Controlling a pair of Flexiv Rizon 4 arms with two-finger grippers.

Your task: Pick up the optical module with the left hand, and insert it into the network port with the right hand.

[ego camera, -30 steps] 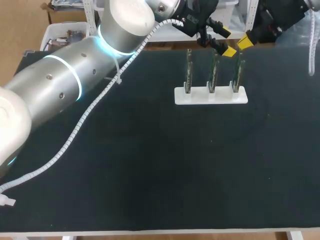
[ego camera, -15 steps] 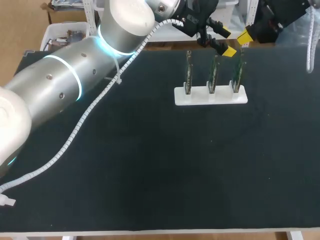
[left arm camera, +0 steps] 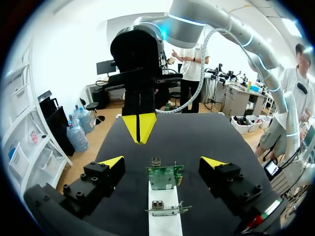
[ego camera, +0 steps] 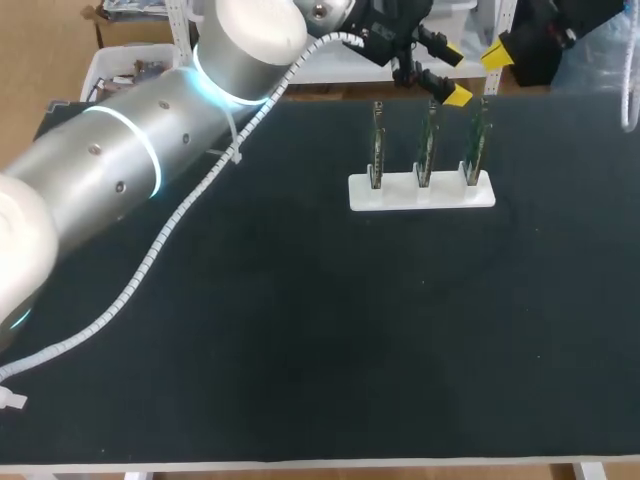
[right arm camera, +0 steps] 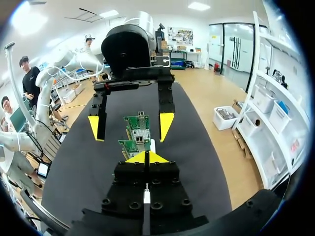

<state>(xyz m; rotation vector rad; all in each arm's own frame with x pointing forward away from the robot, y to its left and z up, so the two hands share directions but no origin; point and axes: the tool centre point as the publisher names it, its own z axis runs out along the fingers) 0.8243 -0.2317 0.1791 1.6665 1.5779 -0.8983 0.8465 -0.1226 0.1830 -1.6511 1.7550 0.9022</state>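
L pincer, fingers apart, above rack on blk table

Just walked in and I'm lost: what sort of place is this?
Likely a robotics lab bench for electronics assembly trials. A robot's open left gripper and shut right gripper, both yellow-tipped, hang by three green circuit boards standing upright in a white holder on a black table.

Upright boards in white rack on far table, left gripper above, right gripper close behind, front approach wide.
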